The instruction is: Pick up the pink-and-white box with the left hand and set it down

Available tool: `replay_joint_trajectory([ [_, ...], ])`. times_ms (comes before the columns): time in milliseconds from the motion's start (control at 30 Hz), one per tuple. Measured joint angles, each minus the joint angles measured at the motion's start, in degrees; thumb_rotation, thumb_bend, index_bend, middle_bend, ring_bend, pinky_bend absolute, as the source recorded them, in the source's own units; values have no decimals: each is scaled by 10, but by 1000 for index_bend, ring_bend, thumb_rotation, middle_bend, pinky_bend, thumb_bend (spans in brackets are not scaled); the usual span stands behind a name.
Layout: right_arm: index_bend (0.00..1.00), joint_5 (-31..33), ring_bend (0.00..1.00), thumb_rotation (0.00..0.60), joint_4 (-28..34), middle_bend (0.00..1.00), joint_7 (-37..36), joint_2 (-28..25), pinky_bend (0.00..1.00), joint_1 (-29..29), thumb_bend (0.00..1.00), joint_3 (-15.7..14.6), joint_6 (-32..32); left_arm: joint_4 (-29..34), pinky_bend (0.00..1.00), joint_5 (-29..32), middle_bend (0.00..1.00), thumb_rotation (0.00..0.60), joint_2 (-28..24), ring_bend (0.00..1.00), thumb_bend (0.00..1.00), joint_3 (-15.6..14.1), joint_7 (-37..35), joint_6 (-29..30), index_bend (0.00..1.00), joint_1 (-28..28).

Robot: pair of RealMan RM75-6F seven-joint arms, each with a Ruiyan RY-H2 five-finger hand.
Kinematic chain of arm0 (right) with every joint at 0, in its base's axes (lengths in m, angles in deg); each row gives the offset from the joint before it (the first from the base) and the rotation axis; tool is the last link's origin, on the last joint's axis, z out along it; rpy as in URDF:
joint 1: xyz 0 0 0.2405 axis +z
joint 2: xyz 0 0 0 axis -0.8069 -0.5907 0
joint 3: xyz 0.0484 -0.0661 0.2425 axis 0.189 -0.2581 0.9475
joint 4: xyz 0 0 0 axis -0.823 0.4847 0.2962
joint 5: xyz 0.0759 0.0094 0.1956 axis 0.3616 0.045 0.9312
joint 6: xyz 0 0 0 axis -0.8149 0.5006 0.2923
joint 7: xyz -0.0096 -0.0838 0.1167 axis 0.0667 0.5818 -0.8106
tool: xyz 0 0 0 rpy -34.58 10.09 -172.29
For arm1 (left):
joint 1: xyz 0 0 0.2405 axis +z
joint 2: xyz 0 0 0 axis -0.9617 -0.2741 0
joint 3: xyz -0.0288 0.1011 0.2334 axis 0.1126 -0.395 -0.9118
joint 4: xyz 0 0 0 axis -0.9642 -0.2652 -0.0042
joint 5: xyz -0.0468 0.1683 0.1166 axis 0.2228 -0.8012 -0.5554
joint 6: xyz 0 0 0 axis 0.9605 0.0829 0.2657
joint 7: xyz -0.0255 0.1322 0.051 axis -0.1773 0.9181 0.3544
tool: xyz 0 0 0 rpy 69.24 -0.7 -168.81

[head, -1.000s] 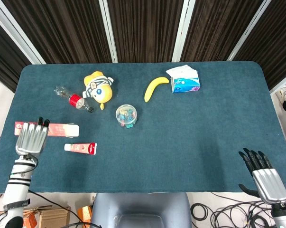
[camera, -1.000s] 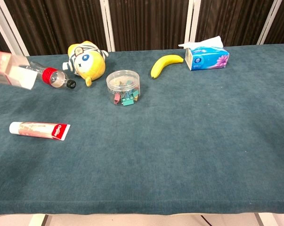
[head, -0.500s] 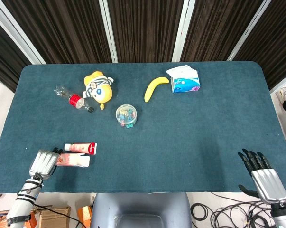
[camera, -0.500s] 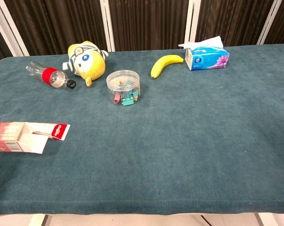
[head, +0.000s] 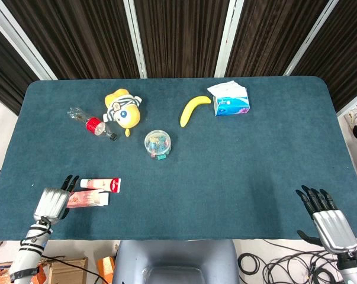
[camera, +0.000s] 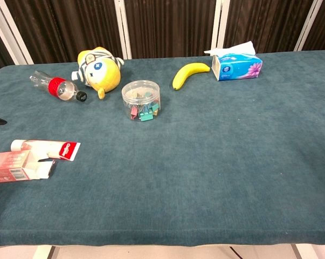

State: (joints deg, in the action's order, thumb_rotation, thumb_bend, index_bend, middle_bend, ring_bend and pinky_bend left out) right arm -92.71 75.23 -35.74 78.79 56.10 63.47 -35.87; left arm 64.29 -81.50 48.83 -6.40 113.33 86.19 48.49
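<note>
Left hand (head: 52,201) sat at near edge of tabletop (head: 237,177), fingers spread, holding nothing. Box (head: 87,199) lay flat on tabletop just beside those fingers, touching near side of toothpaste tube (head: 100,184). Right hand (head: 327,220) hung off near edge, well right of box, fingers apart, empty. Beyond box: clip jar (head: 157,144), then bottle (head: 92,123), plush toy (head: 122,109), banana (head: 192,109), tissue box (head: 230,101).

Right half of the dark teal cloth-covered bench (head: 255,171) lies open. Left front is crowded: white-and-red toothpaste tube (head: 100,184) lies just behind the flat pink-and-white carton (head: 88,200). Round clear plastic tub of clips (head: 157,144) stands mid-bench.
</note>
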Motion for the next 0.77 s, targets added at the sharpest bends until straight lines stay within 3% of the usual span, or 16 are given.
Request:
replay_joint_trajectory([
  [133, 23, 1, 46, 600, 0, 27, 2, 1, 70, 0, 95, 0, 1, 25, 819, -20, 66, 600, -20, 710, 240, -4, -4, 21, 50, 13],
  [200, 23, 1, 46, 600, -1, 27, 5, 2, 70, 0, 95, 1, 1, 29, 715, -46, 61, 600, -25, 572, 238, -7, -19, 32, 46, 19],
  [267, 24, 3, 46, 600, -1, 27, 8, 4, 70, 0, 95, 2, 1, 28, 500, -87, 22, 600, -30, 331, 230, -13, -58, 47, 14, 27],
  [333, 24, 7, 46, 600, -2, 27, 13, 8, 71, 0, 95, 5, -1, 19, 367, -134, 2, 600, -34, 165, 220, -20, -119, 64, 6, 35],
  [433, 23, 11, 46, 600, -3, 30, 16, 13, 71, -3, 96, 9, -9, -10, 284, -202, 0, 600, -34, 19, 214, -33, -228, 100, 4, 55],
  [600, 23, 11, 46, 600, -7, 30, 18, 22, 71, -7, 95, 14, -22, -74, 192, -279, 0, 600, -34, 0, 219, -47, -366, 154, 0, 92],
  [767, 23, 13, 46, 600, -9, 30, 24, 27, 70, -9, 95, 16, -25, -94, 189, -301, 0, 600, -41, 0, 248, -46, -374, 186, 0, 133],
])
